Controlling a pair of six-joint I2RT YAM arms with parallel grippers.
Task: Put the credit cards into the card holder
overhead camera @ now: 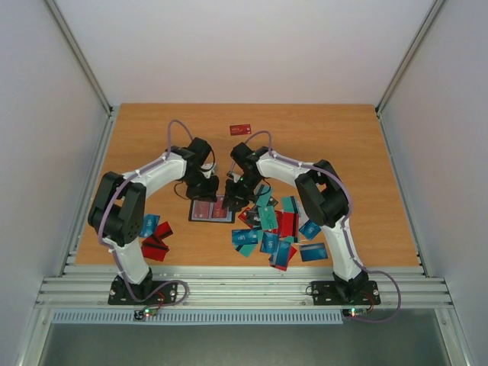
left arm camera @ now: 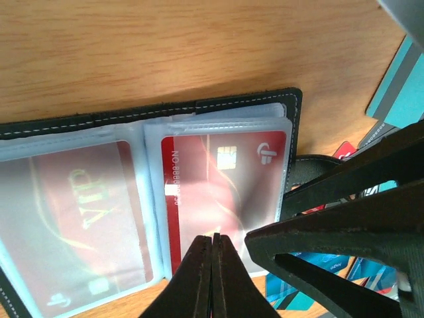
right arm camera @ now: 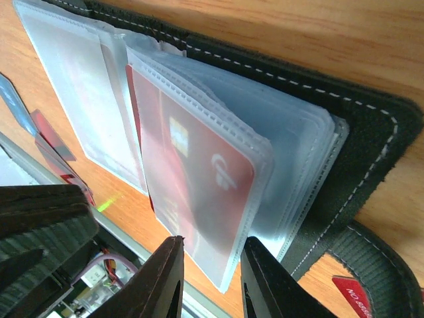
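The black card holder (overhead camera: pixel 195 219) lies open at the table's middle, its stitched cover (left arm camera: pixel 232 101) (right arm camera: pixel 358 126) under clear sleeves. A red credit card (left arm camera: pixel 225 172) (right arm camera: pixel 199 179) sits in the top right-hand sleeve, and another red one (left arm camera: pixel 86 218) fills the left page. My left gripper (overhead camera: pixel 209 192) (left arm camera: pixel 213 237) is shut, its tips resting over the red card's sleeve. My right gripper (overhead camera: pixel 229 201) (right arm camera: pixel 213 248) stands partly open astride that sleeve's raised free edge, and its dark fingers (left arm camera: pixel 344 218) show in the left wrist view. Several loose credit cards (overhead camera: pixel 274 229) lie right of the holder.
A few more cards (overhead camera: pixel 155 235) lie by the left arm's base. One red card (overhead camera: pixel 240 130) lies alone at the far middle. Teal cards (left arm camera: pixel 404 86) sit just beyond the holder's right edge. A metal rail (overhead camera: pixel 244 286) borders the near side.
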